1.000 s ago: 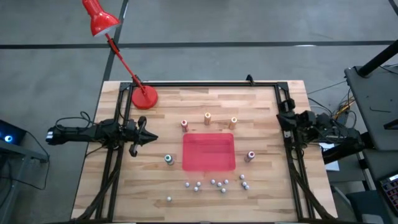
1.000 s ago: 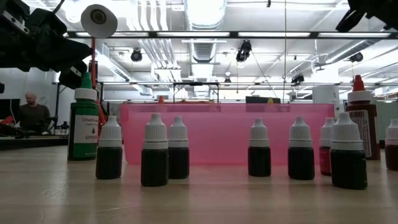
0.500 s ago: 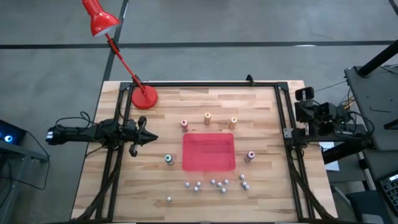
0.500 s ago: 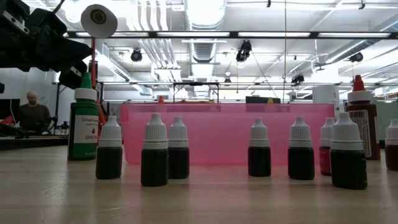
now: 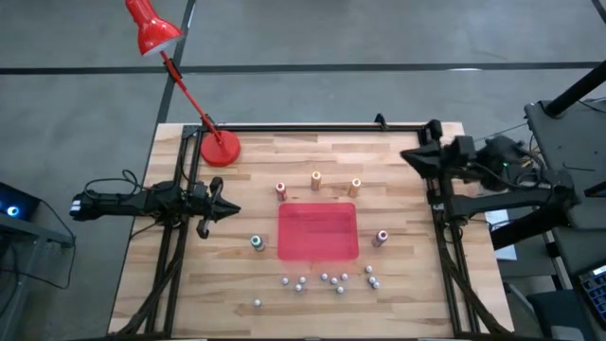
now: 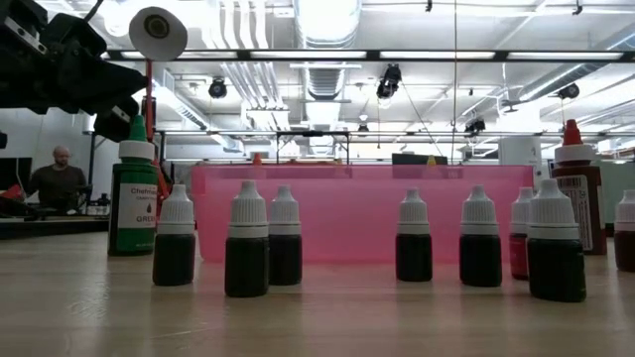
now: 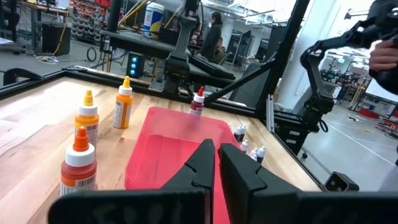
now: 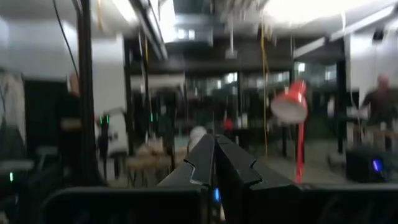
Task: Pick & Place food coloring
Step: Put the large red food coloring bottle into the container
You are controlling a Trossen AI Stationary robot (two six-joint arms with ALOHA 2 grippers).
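- Since the earlier frames the right arm has swung at the surface's right edge: its gripper [image 5: 409,154] now points inward above the frame's right rail, beyond the tray's far right corner; its jaws are together and hold nothing.
- The left gripper [image 5: 233,209] has not moved; it hangs over the surface just left of the tray [image 5: 318,231], jaws together, empty.
- The tray, red and see-through with raised walls, stands mid-surface.
- Food coloring stands upright around the tray: a red bottle [image 5: 281,190], an orange bottle [image 5: 316,180] and a yellow-orange bottle [image 5: 355,187] along its far side, a green bottle [image 5: 257,242] off its near left corner, a pink bottle [image 5: 382,237] off its near right corner. None touches the tray.
- Small whitish bottles [image 5: 325,278] are scattered on the near side of the tray, one apart to the left.
- The surface [image 5: 398,303] is pale wood planks inside a black frame [image 5: 303,127].
- A red lamp [image 5: 220,148] has its base on the surface's far left corner, beyond the tray, its arm leaning out over the grey floor.
- The low view shows an open hall with ceiling ducts and strip lights; a person [image 6: 60,178] sits far left behind the surface.
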